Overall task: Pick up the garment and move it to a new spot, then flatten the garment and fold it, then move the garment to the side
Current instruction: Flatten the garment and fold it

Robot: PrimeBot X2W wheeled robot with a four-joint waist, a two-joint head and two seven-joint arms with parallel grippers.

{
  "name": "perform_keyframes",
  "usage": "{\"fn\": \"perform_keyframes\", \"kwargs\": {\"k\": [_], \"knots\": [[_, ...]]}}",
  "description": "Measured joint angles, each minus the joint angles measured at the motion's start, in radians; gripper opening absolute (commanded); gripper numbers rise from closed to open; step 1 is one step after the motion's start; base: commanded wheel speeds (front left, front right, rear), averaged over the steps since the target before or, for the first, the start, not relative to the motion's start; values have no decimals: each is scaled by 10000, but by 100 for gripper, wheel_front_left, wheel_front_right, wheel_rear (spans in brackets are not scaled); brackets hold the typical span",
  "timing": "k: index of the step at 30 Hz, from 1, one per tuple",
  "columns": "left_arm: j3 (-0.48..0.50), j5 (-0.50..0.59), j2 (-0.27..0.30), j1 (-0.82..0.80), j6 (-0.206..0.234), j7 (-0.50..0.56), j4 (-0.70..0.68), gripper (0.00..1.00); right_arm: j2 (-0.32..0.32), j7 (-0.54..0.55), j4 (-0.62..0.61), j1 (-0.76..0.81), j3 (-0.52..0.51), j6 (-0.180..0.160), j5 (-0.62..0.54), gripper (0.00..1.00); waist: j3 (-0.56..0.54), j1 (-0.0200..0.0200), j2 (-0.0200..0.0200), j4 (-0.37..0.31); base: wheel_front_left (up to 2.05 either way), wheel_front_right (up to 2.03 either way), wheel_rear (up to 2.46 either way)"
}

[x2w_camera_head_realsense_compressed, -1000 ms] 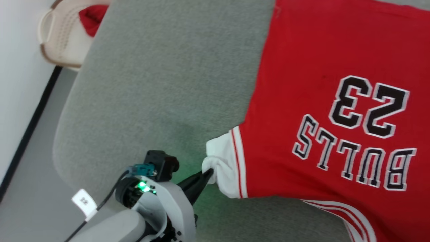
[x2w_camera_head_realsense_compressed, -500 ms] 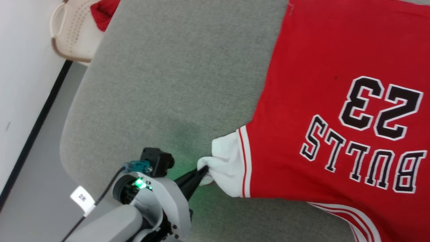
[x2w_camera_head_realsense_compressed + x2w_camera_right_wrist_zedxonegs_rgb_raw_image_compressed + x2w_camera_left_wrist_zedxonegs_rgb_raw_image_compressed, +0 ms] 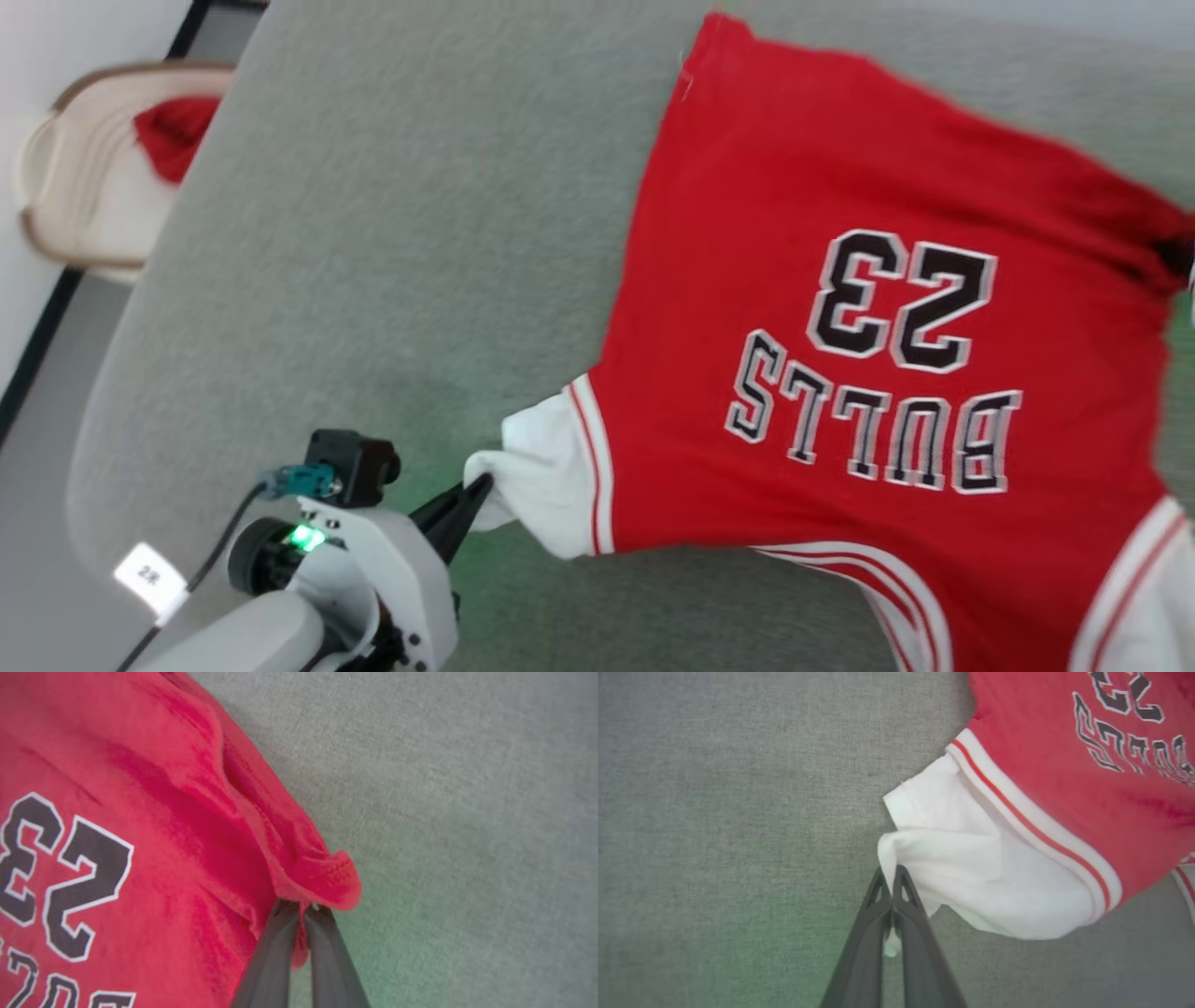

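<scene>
Your left gripper [image 3: 478,487] is clamped tight on the tip of the white sleeve [image 3: 971,872], close to the near left corner of the grey table [image 3: 420,233] — look at the wrist view, the two fingers [image 3: 871,933] meet with a pinch of white cloth squeezed between them and the sleeve is drawn to a point toward them. Over on the other side, your right gripper [image 3: 302,909] is closed as well, biting a stitched red edge of the shirt [image 3: 840,280], with the fabric bunched into a ridge right at the jaws. So you have it by two opposite ends, and that looks to me like the setup for dragging it or stretching it flat. The shirt lies across the right half of the table, lettering side up, the number toward the far edge and the striped collar toward the near edge, one hem corner well up toward the far edge. Creases run toward the right-hand grip. Off the left edge of the table sits a pale basket [image 3: 65,215] with a small red cloth [image 3: 173,140] in it. By my reading you're in the moving or flattening part, with no fold made yet. Mind that thin sleeve pinch: pull hard and it may slip out
</scene>
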Motion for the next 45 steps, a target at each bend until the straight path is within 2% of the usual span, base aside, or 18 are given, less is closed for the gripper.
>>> {"fn": "perform_keyframes", "kwargs": {"k": [7,14,18,25,32,35,36,37,38,39,45], "knots": [[167,-265,606,564,433,19,-395,0,-489,-138,-2075,2064,52,0,1266,0,-715,0,0,-897,0,0,0],[295,-518,1060,1061,773,-59,-863,0,-598,-456,-3657,4571,-543,0,1718,0,-1391,0,0,-1715,0,0,0],[316,-600,1223,1303,918,-73,-1089,0,-474,-575,-4265,5959,-1030,0,1676,0,-1748,0,0,-2081,0,0,0],[355,-688,1419,1578,1133,-121,-1398,0,173,-798,-5043,7975,-1716,0,1315,0,-2253,0,0,-2514,0,0,0],[360,-704,1461,1636,1220,-117,-1544,0,825,-1312,-4982,8585,-1971,0,769,0,-2430,0,0,-2705,0,0,0],[355,-706,1467,1639,1223,-115,-1570,0,874,-1434,-4874,8585,-1893,0,608,0,-2427,0,0,-2713,0,0,0],[355,-706,1469,1641,1227,-113,-1574,0,882,-1473,-4847,8584,-1866,0,570,11,-2425,0,0,-2713,0,0,0],[355,-708,1467,1643,1235,-113,-1582,0,874,-1528,-4855,8584,-1816,0,545,42,-2424,0,0,-2710,0,0,0],[359,-709,1467,1644,1237,-113,-1590,0,851,-1599,-4874,8582,-1764,0,477,93,-2421,0,0,-2705,0,0,0],[362,-721,1465,1646,1260,-115,-1593,0,825,-1599,-4876,8582,-1733,0,466,100,-2419,0,0,-2702,0,0,0],[389,-773,1471,1726,1313,-159,-1638,0,566,-1641,-5350,8642,-1774,0,201,100,-2435,0,0,-2732,0,0,0]]}}
